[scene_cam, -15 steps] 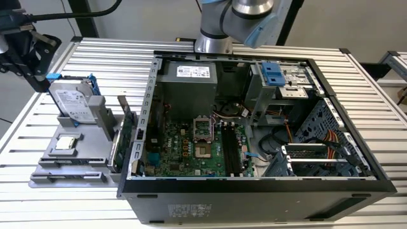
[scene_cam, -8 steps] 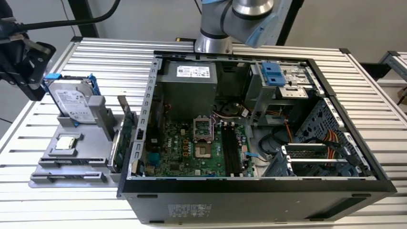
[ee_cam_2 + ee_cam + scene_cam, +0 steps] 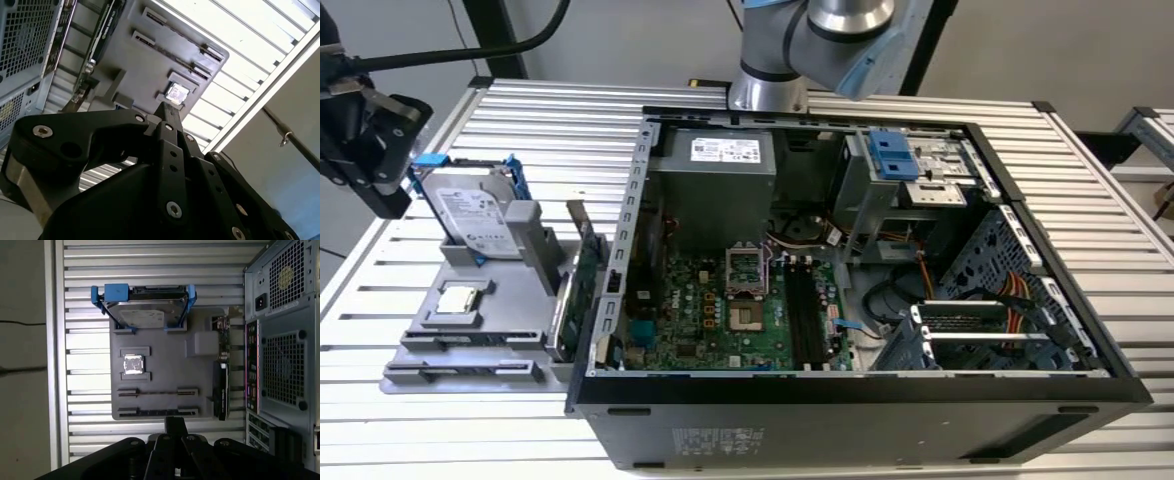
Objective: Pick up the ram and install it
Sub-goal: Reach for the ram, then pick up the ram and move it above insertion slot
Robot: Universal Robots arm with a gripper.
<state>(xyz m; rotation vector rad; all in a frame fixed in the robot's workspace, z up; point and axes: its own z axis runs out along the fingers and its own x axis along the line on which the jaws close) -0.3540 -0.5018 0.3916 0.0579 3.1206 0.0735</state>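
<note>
the closed hand (image 3: 175,423) hovers over the grey tray (image 3: 165,371) beside the computer case (image 3: 280,315).

Table (image 3: 560,110): ribbed bare metal with a satin sheen is being noted. Parts tray (image 3: 165,370): smooth matt grey plastic is being recorded. Hard drive (image 3: 145,315): a glossy metal lid is being seen; its caddy (image 3: 116,291) is being read as blue plastic. Processor chip (image 3: 133,364): bright polished metal is being observed. Computer case (image 3: 854,420): a matt black painted side is being logged, with the rear panel (image 3: 282,370) in perforated grey metal. Gripper (image 3: 169,111): matt black links with shiny screw heads (image 3: 42,131) are being noted.
</note>
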